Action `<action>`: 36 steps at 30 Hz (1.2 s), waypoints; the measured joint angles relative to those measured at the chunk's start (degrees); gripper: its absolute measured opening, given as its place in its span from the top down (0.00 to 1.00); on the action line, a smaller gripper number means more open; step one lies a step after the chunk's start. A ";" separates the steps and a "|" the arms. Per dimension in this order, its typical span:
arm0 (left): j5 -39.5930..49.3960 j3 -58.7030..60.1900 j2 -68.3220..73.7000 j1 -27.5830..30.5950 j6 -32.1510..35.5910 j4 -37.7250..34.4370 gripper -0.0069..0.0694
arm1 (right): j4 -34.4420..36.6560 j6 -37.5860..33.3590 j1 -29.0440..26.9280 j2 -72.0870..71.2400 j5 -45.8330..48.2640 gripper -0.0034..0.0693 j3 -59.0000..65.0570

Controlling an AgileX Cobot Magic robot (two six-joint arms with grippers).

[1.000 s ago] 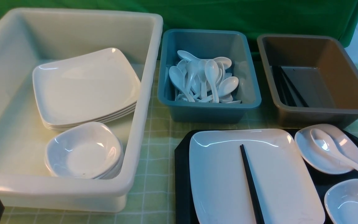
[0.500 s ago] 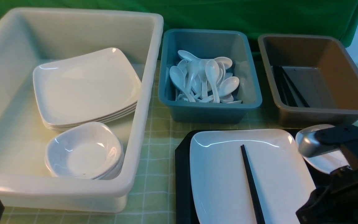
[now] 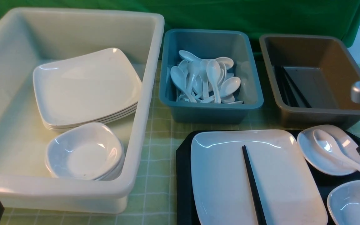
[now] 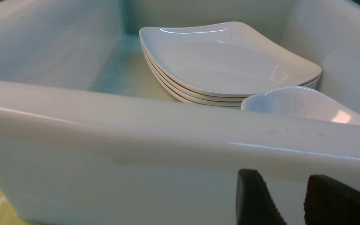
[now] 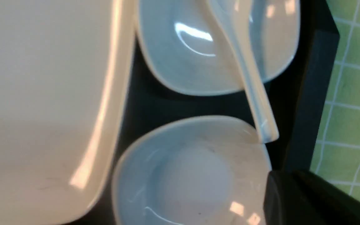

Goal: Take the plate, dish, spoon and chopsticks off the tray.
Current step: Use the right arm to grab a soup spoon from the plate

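Plate [image 3: 223,175]: glossy white, squarish, lying flat on the black tray [image 3: 182,175].
Black chopsticks [image 3: 252,184] lie across it; the spoon [image 3: 333,151] rests in the dish [image 3: 311,156] beside. Left gripper [image 4: 292,203] spread, empty, at the white bin [image 4: 167,125]. Right gripper [image 5: 295,200] at the tray's right edge, closed.

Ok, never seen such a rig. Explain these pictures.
A robot with two arms ending in grippers. The wide picture looks forward from between them; the other two come from wrist cameras. A tray carries a plate with chopsticks on it, a dish holding a spoon and a second dish. Behind stand a white bin, a blue bin of spoons and a brown bin. The left gripper is open by the white bin; the right gripper hangs by the tray. Nothing is held.
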 joint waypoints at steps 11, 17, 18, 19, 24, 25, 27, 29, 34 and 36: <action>0.00 0.00 0.00 0.00 -0.02 0.00 0.61 | 0.72 -3.07 -3.19 15.27 -12.09 0.48 0.00; 0.00 0.00 0.00 0.00 -0.02 0.00 0.61 | 0.72 -5.36 -3.19 19.56 -17.30 0.47 0.00; 0.00 0.00 0.00 0.00 -0.02 0.00 0.61 | 0.72 -5.43 -3.19 19.65 -17.54 0.47 0.00; 0.00 0.00 0.00 0.00 -0.02 0.00 0.61 | 0.72 -5.67 -3.19 20.24 -19.20 0.47 0.00; 0.00 0.00 0.00 0.00 -0.02 0.00 0.61 | 0.72 -7.13 -3.19 21.08 -20.59 0.48 0.00; 0.00 0.00 0.00 0.00 -0.02 0.00 0.61 | 0.72 -7.29 -3.19 21.13 -20.60 0.51 0.00; 0.00 0.00 0.00 0.00 -0.02 0.00 0.61 | 0.72 -7.58 -3.19 21.13 -20.43 0.64 0.00; 0.00 0.00 0.00 0.00 -0.02 0.00 0.61 | 0.72 -7.66 -3.19 21.13 -20.37 0.68 0.00; 0.00 0.00 0.00 0.00 -0.02 0.00 0.61 | 1.04 -7.98 -3.19 20.63 -19.25 0.72 -0.22; 0.00 0.00 0.00 0.00 -0.02 0.00 0.61 | 1.69 -8.03 -3.19 19.27 -17.23 0.79 -0.39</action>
